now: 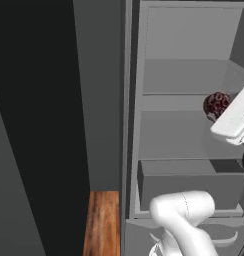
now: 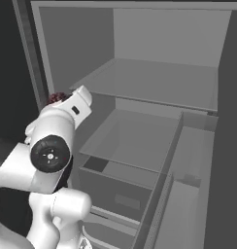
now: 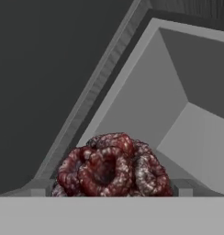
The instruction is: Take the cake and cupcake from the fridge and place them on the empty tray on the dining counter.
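Observation:
The fridge point(image 1: 184, 75) stands open, with grey shelves inside. The cake point(image 1: 217, 103), round and dark brown with a knobbly dark red top, is held in my gripper in front of the fridge. My white hand point(image 1: 234, 119) is right at it and covers part of it. In the right base view the cake point(image 2: 57, 97) peeks out behind the hand. In the hand view the cake point(image 3: 113, 166) lies low and central, and my gripper point(image 3: 111, 190) is closed on it with a fingertip point(image 3: 40, 188) on each side. The cupcake, tray and dining counter are out of view.
A grey drawer point(image 1: 191, 187) sits below the middle shelf. The open fridge door point(image 2: 188, 185) with its bins stretches along the right. A dark panel point(image 1: 34, 125) stands left of the fridge, with a strip of wooden floor point(image 1: 101, 220) beneath.

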### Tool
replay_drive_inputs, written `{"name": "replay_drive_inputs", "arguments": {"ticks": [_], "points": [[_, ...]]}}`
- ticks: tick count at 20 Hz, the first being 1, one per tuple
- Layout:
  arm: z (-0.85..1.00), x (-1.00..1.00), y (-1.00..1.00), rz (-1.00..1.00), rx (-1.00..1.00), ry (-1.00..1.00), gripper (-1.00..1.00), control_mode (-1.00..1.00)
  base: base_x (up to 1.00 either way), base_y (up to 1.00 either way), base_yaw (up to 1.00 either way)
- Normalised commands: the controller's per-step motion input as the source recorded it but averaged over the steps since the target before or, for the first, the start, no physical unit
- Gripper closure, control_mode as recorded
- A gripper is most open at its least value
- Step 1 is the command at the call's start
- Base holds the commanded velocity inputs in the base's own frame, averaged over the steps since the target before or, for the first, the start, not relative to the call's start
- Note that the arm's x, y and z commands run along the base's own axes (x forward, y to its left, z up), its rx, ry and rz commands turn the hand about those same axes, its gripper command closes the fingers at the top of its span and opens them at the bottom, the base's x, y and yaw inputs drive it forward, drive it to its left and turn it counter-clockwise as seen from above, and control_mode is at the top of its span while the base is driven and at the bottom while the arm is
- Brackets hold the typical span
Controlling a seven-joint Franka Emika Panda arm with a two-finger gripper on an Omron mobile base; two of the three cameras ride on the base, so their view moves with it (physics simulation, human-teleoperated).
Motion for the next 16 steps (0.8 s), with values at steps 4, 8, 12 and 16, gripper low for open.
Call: {"name": "replay_drive_inputs", "arguments": {"ticks": [4,8,12,16], "points": [[-0.22,-0.71,0.0,-0.01,-0.01,-0.01,1.0,-1.0,0.0,0.0,0.0],[-0.21,-0.39,0.0,0.0,0.0,-0.07,1.0,-1.0,0.0,0.0,0.0],[0.0,0.0,0.0,0.0,0.0,0.0,1.0,1.0,0.08,0.0,0.0],[0.0,0.0,0.0,0.0,0.0,0.0,1.0,1.0,-0.63,0.0,0.0]]}}
